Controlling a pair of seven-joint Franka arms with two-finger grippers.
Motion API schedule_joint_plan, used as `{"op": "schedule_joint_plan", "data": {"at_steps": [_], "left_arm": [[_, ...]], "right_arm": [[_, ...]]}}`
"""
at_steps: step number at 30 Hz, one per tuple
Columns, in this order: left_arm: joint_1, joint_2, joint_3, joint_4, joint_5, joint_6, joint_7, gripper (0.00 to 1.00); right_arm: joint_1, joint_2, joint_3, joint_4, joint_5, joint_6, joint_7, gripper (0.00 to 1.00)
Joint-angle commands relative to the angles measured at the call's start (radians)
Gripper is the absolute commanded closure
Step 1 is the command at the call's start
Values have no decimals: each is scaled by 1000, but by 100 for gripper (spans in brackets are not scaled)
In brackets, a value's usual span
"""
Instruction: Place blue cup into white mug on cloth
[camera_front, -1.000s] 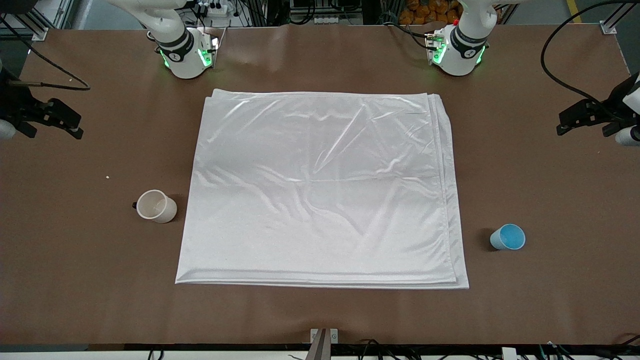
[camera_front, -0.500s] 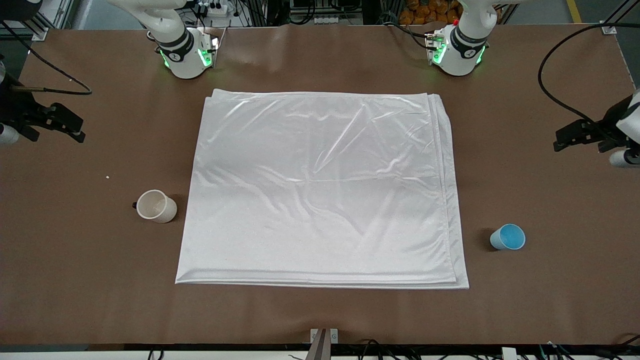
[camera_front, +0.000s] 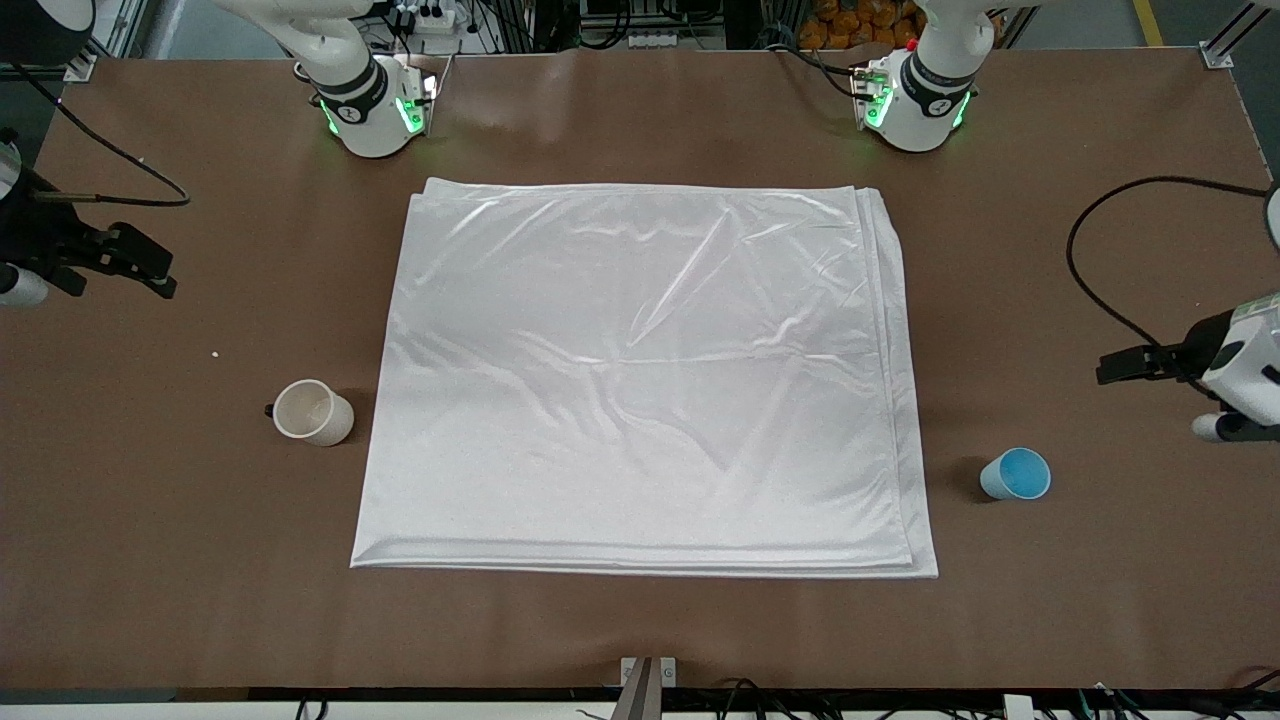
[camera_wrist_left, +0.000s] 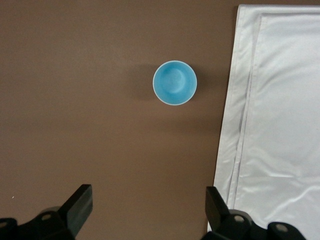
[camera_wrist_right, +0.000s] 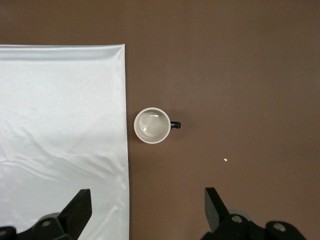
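The blue cup (camera_front: 1015, 474) (camera_wrist_left: 174, 83) stands upright on the bare table beside the cloth (camera_front: 640, 370) (camera_wrist_left: 280, 100), toward the left arm's end. The white mug (camera_front: 313, 412) (camera_wrist_right: 152, 125), dark handle pointing away from the cloth (camera_wrist_right: 60, 125), stands on the bare table at the right arm's end. My left gripper (camera_front: 1125, 365) (camera_wrist_left: 148, 200) hangs open high over the bare table, off to the side of the blue cup, holding nothing. My right gripper (camera_front: 160, 275) (camera_wrist_right: 148, 197) hangs open and holds nothing over the table at its own end, apart from the mug.
The two arm bases (camera_front: 370, 110) (camera_front: 915, 105) stand at the table's edge farthest from the front camera. A black cable (camera_front: 1100, 290) loops over the table by the left gripper. A tiny white speck (camera_front: 215, 353) (camera_wrist_right: 226, 160) lies near the mug.
The left gripper has travelled a good way toward the blue cup. The right gripper has shifted slightly toward the mug. Cup, mug and cloth have not moved.
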Motion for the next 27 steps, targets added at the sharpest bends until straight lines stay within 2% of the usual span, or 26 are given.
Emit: {"op": "schedule_joint_plan", "data": {"at_steps": [1, 10, 20, 27], "left_arm": [[13, 65, -1, 43, 21, 30, 34, 0], [16, 166, 0, 45, 22, 136, 55, 0], [15, 235, 0, 45, 22, 229, 57, 0], [15, 289, 0, 45, 22, 320, 57, 0]], "right_arm": [[-12, 10, 2, -13, 10, 23, -12, 0], [-32, 63, 2, -27, 9, 82, -90, 0], [-59, 82, 2, -138, 9, 250, -344, 0], [-86, 131, 2, -153, 10, 273, -510, 0]]}}
